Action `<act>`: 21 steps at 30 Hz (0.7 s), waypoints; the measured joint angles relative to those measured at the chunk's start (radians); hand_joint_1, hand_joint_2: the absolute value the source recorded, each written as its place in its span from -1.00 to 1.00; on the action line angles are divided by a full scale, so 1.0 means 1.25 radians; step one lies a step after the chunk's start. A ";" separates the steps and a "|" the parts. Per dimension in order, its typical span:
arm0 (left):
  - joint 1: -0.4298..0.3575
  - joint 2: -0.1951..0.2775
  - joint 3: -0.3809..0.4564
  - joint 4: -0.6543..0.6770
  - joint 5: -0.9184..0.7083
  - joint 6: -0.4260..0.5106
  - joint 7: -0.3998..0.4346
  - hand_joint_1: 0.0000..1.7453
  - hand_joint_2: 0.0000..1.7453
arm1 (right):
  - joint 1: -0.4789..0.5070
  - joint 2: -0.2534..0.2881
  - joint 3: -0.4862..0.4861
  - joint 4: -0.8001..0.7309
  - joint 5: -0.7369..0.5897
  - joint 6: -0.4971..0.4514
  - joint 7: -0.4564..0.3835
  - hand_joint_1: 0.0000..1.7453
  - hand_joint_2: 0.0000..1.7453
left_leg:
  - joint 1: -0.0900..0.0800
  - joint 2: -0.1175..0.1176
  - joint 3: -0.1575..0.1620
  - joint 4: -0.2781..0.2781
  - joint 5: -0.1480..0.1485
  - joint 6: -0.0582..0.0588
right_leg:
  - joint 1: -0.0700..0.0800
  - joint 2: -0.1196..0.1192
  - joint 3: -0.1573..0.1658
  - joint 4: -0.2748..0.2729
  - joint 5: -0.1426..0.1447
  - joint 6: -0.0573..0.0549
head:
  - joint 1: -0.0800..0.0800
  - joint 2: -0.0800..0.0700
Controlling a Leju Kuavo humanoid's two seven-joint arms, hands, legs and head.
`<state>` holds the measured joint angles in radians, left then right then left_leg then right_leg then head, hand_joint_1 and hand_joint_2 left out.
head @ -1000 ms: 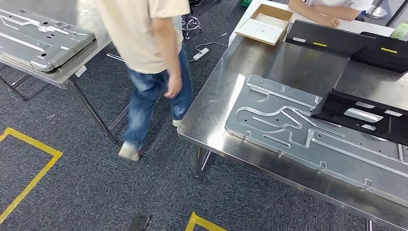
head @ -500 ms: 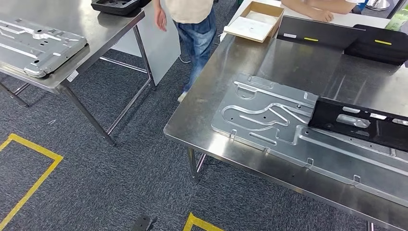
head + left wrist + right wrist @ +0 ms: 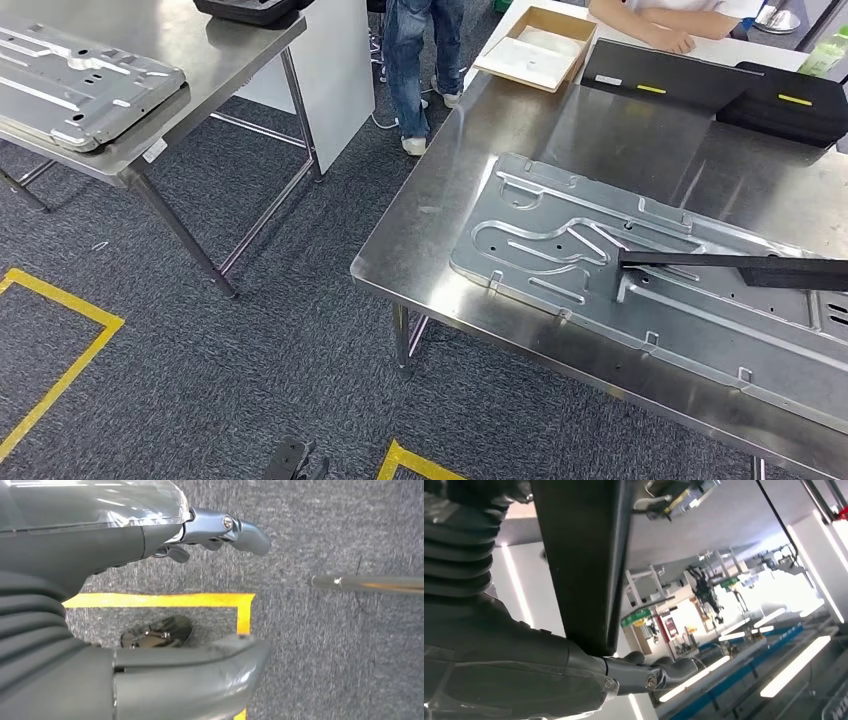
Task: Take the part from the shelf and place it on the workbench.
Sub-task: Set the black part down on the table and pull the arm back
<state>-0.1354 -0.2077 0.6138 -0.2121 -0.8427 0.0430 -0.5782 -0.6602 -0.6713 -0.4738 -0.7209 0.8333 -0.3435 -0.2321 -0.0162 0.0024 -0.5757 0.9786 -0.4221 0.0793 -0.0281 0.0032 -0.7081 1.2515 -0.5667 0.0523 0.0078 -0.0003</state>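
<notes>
Right hand (image 3: 624,672), as I read it, grips the black part (image 3: 579,555) at its edge; above the workbench (image 3: 440,200), thin, stiff, probably light. Left hand (image 3: 210,535) hangs spread, holding nothing.

A large stamped metal panel (image 3: 640,290) lies flat on the steel bench (image 3: 440,200) at the right. At that bench's far end sit a shallow cardboard box (image 3: 540,45), a flat black sheet (image 3: 665,85) with a yellow label, and a black case (image 3: 790,105) beside it. A person's forearm (image 3: 650,25) rests near the box. Another person in jeans (image 3: 420,50) stands on the grey carpet (image 3: 250,350) between the two benches. A second metal panel (image 3: 80,85) lies on the left bench (image 3: 150,150). Yellow tape (image 3: 60,360) marks the floor.
</notes>
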 joint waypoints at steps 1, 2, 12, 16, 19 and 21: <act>0.001 0.000 0.000 0.000 0.000 0.000 0.000 -1.00 -1.00 | -0.001 0.000 0.002 0.006 0.007 0.011 0.009 -1.00 -1.00 | 0.001 0.000 0.000 0.002 -0.001 -0.001 | -0.004 -0.001 -0.010 0.018 0.001 0.004 | 0.000 0.000; 0.002 0.000 0.000 0.000 0.000 0.000 0.000 -1.00 -1.00 | -0.004 -0.002 0.005 0.015 0.018 0.027 0.024 -1.00 -1.00 | 0.002 0.000 -0.001 0.005 -0.003 -0.004 | -0.008 -0.002 -0.004 0.005 0.018 0.008 | 0.000 0.000; 0.000 0.007 0.000 0.000 -0.002 -0.014 -0.003 -1.00 -1.00 | -0.157 -0.054 0.084 0.196 0.087 0.437 0.241 -1.00 -1.00 | 0.005 0.000 -0.031 0.081 -0.053 -0.044 | -0.010 0.001 0.080 -0.176 0.097 -0.024 | -0.002 0.000; 0.001 0.008 0.001 0.000 -0.002 -0.011 -0.004 -1.00 -1.00 | -0.176 -0.055 0.089 0.231 0.070 0.410 0.256 -1.00 -1.00 | 0.008 -0.001 -0.121 0.276 -0.140 -0.048 | -0.002 0.000 0.077 -0.176 0.098 -0.035 | -0.002 0.000; 0.002 0.008 0.001 0.000 -0.002 -0.011 -0.004 -1.00 -1.00 | -0.179 -0.054 0.090 0.236 0.068 0.404 0.258 -1.00 -1.00 | 0.008 -0.001 -0.134 0.302 -0.144 -0.048 | -0.001 0.000 0.077 -0.175 0.098 -0.036 | -0.002 0.000; 0.002 0.008 0.001 0.000 -0.002 -0.011 -0.004 -1.00 -1.00 | -0.180 -0.054 0.090 0.238 0.066 0.402 0.259 -1.00 -1.00 | 0.008 -0.001 -0.132 0.298 -0.139 -0.047 | 0.000 0.001 0.077 -0.175 0.098 -0.036 | -0.002 0.000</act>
<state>-0.1324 -0.1975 0.6146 -0.2121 -0.8446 0.0299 -0.5830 -0.8852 -0.7389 -0.3614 -0.4228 0.9158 0.1595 0.0912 -0.0061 0.0014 -0.7412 1.3509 -0.5956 0.0203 -0.0284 0.0040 -0.6123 1.0327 -0.4444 0.0079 0.0050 -0.0002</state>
